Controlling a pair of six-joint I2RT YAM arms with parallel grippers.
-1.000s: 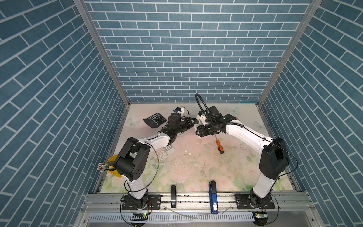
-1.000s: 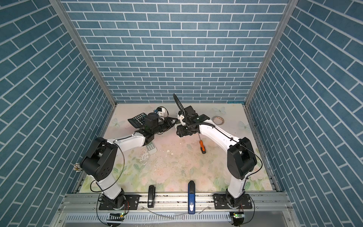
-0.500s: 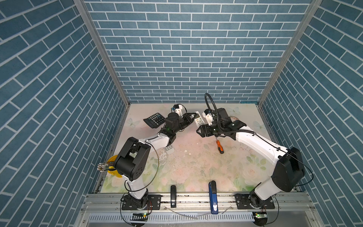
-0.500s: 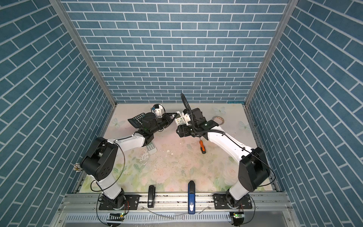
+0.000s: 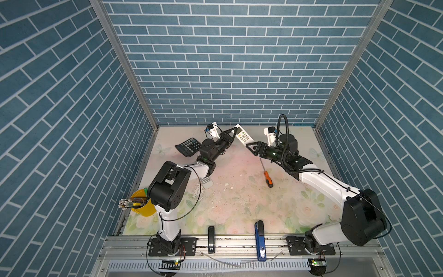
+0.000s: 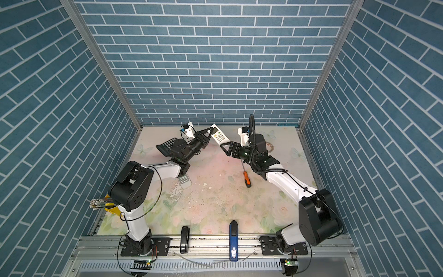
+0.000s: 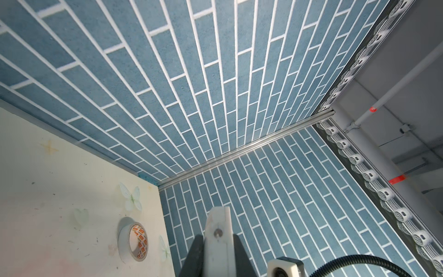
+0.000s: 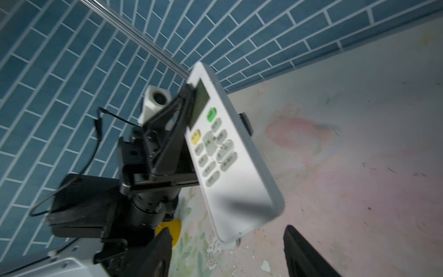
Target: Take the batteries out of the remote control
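Observation:
The white remote control (image 5: 243,136) hangs tilted above the back of the table, button face up. My left gripper (image 5: 231,134) is shut on its upper end by the screen. The left wrist view shows the remote control (image 7: 218,237) edge-on between that gripper's black fingers (image 7: 194,259). My right gripper (image 5: 250,146) stands open just off the remote's lower end and touches nothing. In the right wrist view that lower end (image 8: 242,211) floats ahead of my spread fingers (image 8: 304,254). The batteries are hidden.
On the floral table lie an orange-handled screwdriver (image 5: 267,176), a black calculator (image 5: 188,146), a small grey keypad (image 5: 206,181) under the left arm and a tape roll (image 7: 134,241) at the back right. A yellow pen cup (image 5: 141,203) lies at the left edge. Two staplers (image 5: 260,237) sit at the front.
My left gripper has lifted the remote up and toward the back wall. My right gripper has let go, opened wider and moved up.

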